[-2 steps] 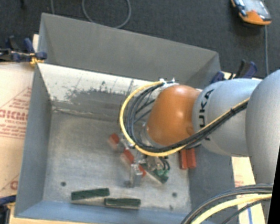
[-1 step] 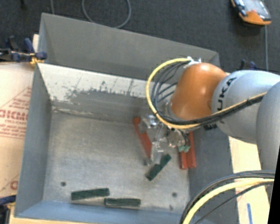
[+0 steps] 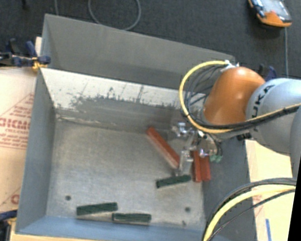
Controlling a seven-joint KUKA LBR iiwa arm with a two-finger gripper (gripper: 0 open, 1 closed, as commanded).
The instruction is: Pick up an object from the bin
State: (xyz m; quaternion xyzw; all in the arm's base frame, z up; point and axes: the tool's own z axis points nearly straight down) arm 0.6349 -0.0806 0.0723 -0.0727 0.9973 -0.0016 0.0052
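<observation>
The bin (image 3: 36, 155) holds your gripper (image 3: 187, 159) between a red bar (image 3: 162, 144) and a red block (image 3: 203, 169), with a green bar (image 3: 173, 182) near it; you cannot tell its opening.

It was a robotics lab or test workshop. An industrial arm (image 3: 281, 107) with an orange wrist cover (image 3: 231, 96) reached from the right over a grey metal bin (image 3: 38, 144) on dark carpet (image 3: 175, 7), with orange-and-black devices (image 3: 269, 8) lying at the far side.

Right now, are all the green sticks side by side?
No, two green sticks lie together at the front; the third lies apart, farther back.
</observation>
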